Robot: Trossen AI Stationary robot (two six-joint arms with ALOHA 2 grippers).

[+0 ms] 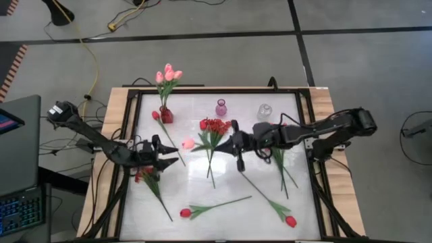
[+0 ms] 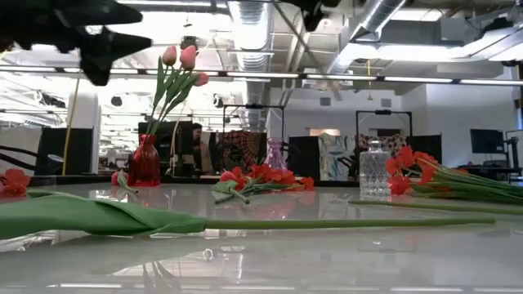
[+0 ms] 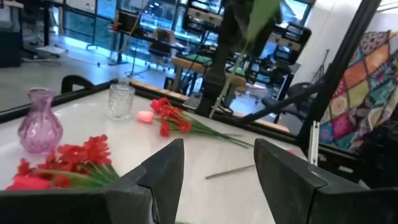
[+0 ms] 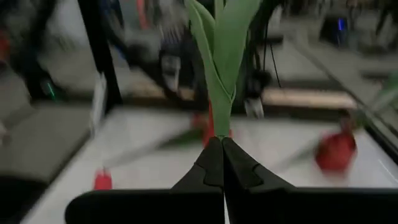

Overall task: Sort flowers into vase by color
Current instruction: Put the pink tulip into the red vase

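My right hand (image 4: 222,163) is pinched tight on a green-leaved flower stem (image 4: 219,74) above mid tabletop (image 1: 223,196). My left hand (image 3: 214,168) hovers spread and empty. At its 11 o'clock stands the red vase (image 1: 166,115) holding pink tulips (image 1: 168,74).

Even overhead light falls on the glossy white surface (image 1: 223,196), and shadows beneath both dark arms are faint. From table height, bright ceiling strip lights (image 2: 351,79) backlight the scene; the left end effector (image 2: 98,45) is a black silhouette, and the surface mirrors the glare. Beyond the right end effector (image 4: 222,163), closed on a green leafy stem (image 4: 222,56), everything smears into heavy blur. Ahead of the left end effector (image 3: 217,168), the pale purple glass vase (image 3: 39,128) and the room stay fairly sharp.
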